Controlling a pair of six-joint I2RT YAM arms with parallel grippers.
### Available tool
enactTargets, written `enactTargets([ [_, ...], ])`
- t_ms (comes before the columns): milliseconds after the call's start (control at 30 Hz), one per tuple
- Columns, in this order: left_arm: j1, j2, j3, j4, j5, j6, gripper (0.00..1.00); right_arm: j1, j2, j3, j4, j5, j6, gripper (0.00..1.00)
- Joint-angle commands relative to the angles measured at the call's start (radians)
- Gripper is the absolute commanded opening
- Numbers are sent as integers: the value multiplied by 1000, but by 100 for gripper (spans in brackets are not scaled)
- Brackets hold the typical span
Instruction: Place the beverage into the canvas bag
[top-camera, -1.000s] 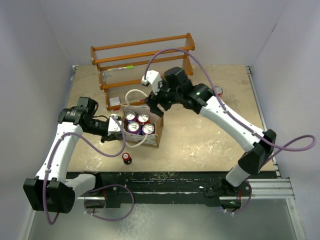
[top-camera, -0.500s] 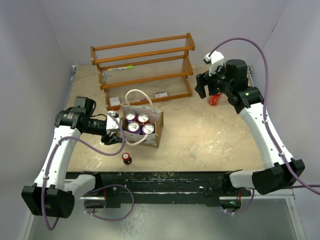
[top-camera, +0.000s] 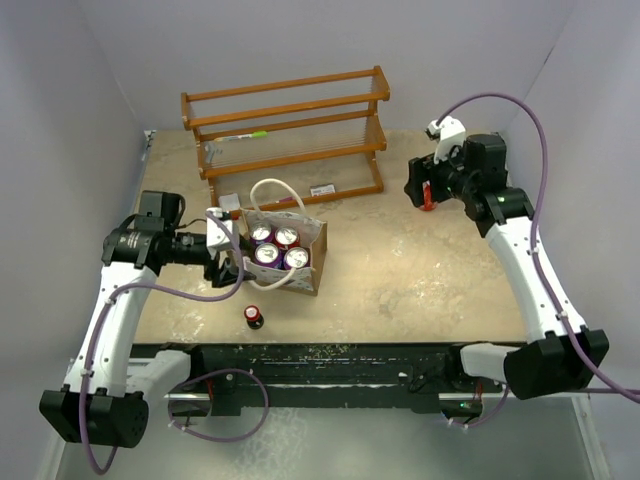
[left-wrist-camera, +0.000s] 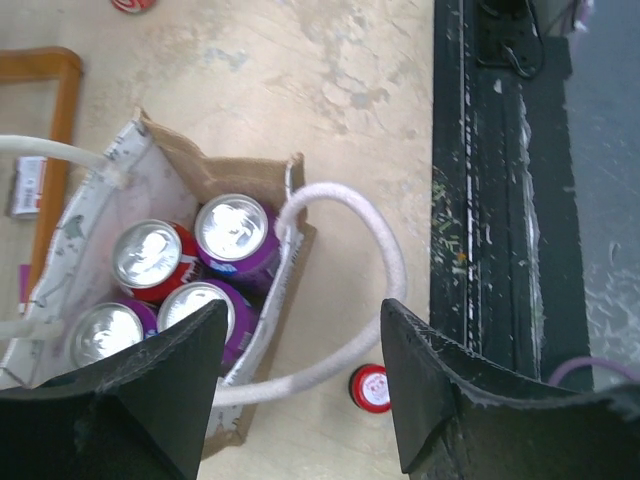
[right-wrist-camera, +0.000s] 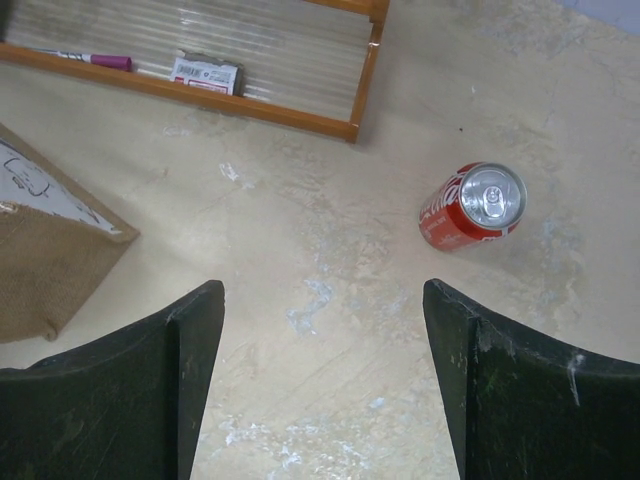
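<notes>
The canvas bag stands open at mid-left of the table with several purple and red cans inside; it also shows in the left wrist view. My left gripper is open and empty, just left of the bag, its jaws either side of a loop handle. A small red-capped bottle stands in front of the bag and also shows in the left wrist view. A red cola can sits at the far right. My right gripper is open and empty above the table, with the can ahead and right of its jaws.
A wooden shelf rack stands at the back, its lower tray holding a marker and a small labelled packet. The black table edge rail runs close in front of the bottle. White walls enclose the sides.
My right arm swung away from above the bag to the far right, beside the red can. My left gripper drew back a little to the left of the bag.
</notes>
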Motion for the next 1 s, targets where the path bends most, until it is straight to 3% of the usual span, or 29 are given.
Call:
enactTargets([
  [0, -5, -30, 12, 228, 40, -216, 67, -12, -74, -24, 61, 33, -7, 82],
  [233, -66, 52, 23, 255, -21, -233, 63, -30, -104, -33, 56, 50, -19, 84],
  [533, -282, 60, -61, 230, -160, -196, 61, -41, -59, -31, 89, 105, -52, 85],
  [700, -325, 63, -92, 143, -209, -58, 60, -76, 18, -17, 104, 125, -68, 86],
  [967, -359, 94, -142, 149, -292, -25, 55, -100, 144, -11, 159, 156, -70, 86],
])
